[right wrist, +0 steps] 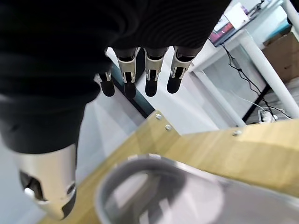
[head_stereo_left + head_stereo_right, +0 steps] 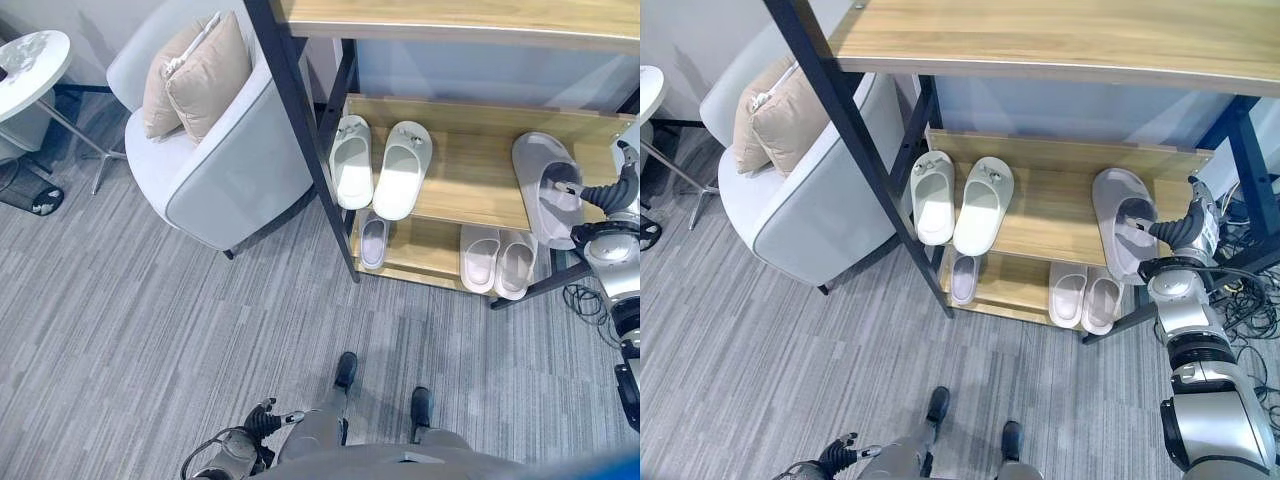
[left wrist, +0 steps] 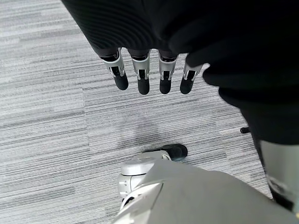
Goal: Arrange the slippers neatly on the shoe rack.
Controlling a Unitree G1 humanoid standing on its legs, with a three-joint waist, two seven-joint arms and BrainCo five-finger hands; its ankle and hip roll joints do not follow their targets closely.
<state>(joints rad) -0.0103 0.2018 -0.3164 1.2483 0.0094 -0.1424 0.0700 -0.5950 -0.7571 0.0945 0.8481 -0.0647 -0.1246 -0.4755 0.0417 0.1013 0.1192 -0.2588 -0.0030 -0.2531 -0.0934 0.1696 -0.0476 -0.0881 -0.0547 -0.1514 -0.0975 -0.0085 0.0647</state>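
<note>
Right hand (image 2: 1185, 232) at 3 o'clock, fingers straight and relaxed, holding nothing — grey slipper (image 2: 1122, 220) lies just beside it on the shoe rack (image 2: 1060, 205) middle shelf. Left hand (image 3: 149, 77) low at 7 o'clock over the floor — fingers straight, holding nothing.

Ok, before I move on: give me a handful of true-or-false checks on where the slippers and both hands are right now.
1. A grey slipper lies on the middle shelf at its right end, with the right hand at it. True.
2. The pale green pair sits on the bottom shelf. False: it sits on the middle shelf, at the left end.
3. The left hand holds a slipper. False: it hangs low over the carpet, fingers straight, holding nothing.
4. A beige pair sits on the bottom shelf. True.
5. A single small lilac slipper lies on the bottom shelf, left of the beige pair. True.
</note>
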